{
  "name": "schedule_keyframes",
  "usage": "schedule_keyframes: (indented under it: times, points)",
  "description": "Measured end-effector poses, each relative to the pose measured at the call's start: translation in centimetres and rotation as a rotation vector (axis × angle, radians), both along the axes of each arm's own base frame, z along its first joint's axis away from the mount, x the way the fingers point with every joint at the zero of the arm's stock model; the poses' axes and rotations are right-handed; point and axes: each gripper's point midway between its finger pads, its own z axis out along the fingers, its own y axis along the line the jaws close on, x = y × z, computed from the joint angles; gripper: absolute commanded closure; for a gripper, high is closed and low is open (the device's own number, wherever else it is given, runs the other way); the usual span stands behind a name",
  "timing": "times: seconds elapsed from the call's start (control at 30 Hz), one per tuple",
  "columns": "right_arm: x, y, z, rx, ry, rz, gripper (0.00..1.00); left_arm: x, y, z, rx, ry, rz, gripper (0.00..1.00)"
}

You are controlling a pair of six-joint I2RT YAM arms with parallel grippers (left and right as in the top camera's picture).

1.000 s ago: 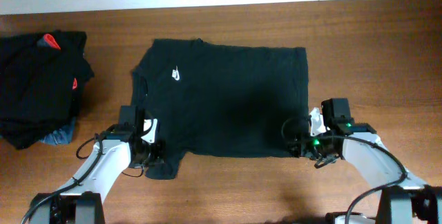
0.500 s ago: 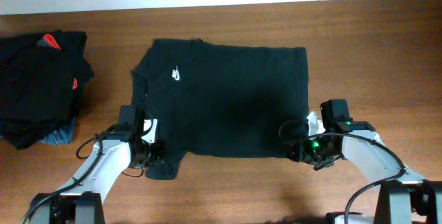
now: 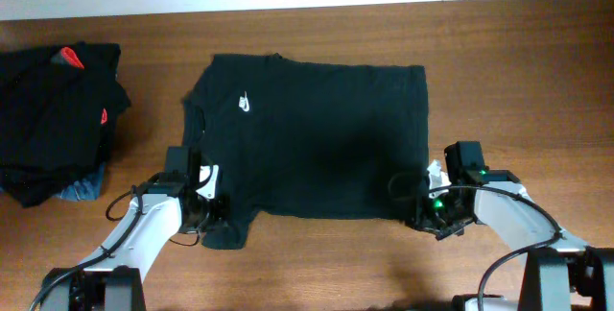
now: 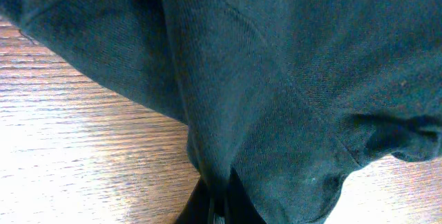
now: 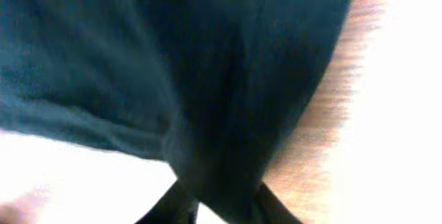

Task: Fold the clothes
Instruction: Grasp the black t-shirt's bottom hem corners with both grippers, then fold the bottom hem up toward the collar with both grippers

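Observation:
The clothes in hand are one plain black shirt (image 3: 317, 143) lying flat on the table, its white swoosh logo (image 3: 246, 103) near the far left. My left gripper (image 3: 213, 220) sits at the shirt's near-left corner and is shut on a fold of the fabric (image 4: 276, 113), which is pinched thin between its fingers (image 4: 238, 207). My right gripper (image 3: 420, 217) is at the near-right corner. In the blurred right wrist view a bunched fold of fabric (image 5: 207, 79) fills the gap of the right gripper (image 5: 221, 207), with a finger against each side.
A heap of other dark clothes (image 3: 53, 109) with red labels lies at the far left, with a bit of blue denim (image 3: 77, 191) under it. Bare wooden table (image 3: 518, 90) lies to the right of the shirt and along the near edge.
The right gripper has slid a little toward the near edge and its jaws have narrowed round the shirt's corner. The left gripper and the shirt have stayed put.

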Motion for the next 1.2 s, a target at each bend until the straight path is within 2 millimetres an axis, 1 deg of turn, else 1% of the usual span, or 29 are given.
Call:
schedule_keyframes:
  times: [0.03, 0.2, 0.33, 0.4, 0.5, 0.57, 0.67, 0.8, 0.87, 0.93, 1.03, 1.1, 1.2]
  points:
    - [-0.1, 0.0, -0.1, 0.0, 0.006, -0.002, 0.96, 0.0, 0.0, 0.0, 0.0, 0.0, 0.0, 0.99]
    - [-0.5, 0.0, -0.2, 0.001, 0.027, -0.016, 0.96, 0.0, 0.0, 0.0, 0.0, 0.001, 0.0, 1.0]
    - [-1.5, -0.6, -0.1, -0.041, 0.094, -0.021, 0.96, -1.3, 0.2, 0.1, 0.012, 0.064, 0.0, 0.99]
    - [-1.1, -1.2, 0.5, -0.075, 0.104, -0.02, 0.96, -1.8, 0.5, 0.1, 0.03, 0.1, 0.002, 1.0]
    - [0.7, -2.1, 2.0, -0.123, 0.075, -0.021, 0.96, -1.6, 0.8, 1.1, 0.047, 0.122, 0.002, 1.0]
    - [2.5, -2.6, 3.3, -0.151, 0.029, -0.023, 0.95, -0.7, 0.8, 2.2, 0.052, 0.11, 0.003, 0.99]
    - [4.0, -3.0, 4.5, -0.17, -0.013, -0.027, 0.94, 1.1, 0.8, 3.8, 0.054, 0.065, 0.004, 0.99]
    - [4.4, -3.1, 4.8, -0.177, -0.024, -0.028, 0.93, 3.2, 0.9, 5.6, 0.067, 0.003, 0.008, 0.99]
    - [4.4, -3.1, 4.8, -0.178, -0.024, -0.028, 0.93, 4.5, 1.1, 6.8, 0.078, -0.048, 0.011, 1.0]
    - [4.6, -3.1, 4.8, -0.18, -0.033, -0.029, 0.91, 5.7, 1.3, 7.6, 0.088, -0.098, 0.015, 0.99]
    - [5.6, -3.2, 4.8, -0.184, -0.072, -0.032, 0.89, 7.5, 1.3, 8.4, 0.091, -0.173, 0.02, 0.99]
    - [6.1, -3.3, 4.9, -0.186, -0.094, -0.035, 0.88, 8.2, 1.4, 8.6, 0.095, -0.203, 0.024, 0.99]
    - [6.6, -3.4, 4.9, -0.191, -0.114, -0.037, 0.87, 9.5, 1.4, 9.0, 0.096, -0.26, 0.028, 0.96]
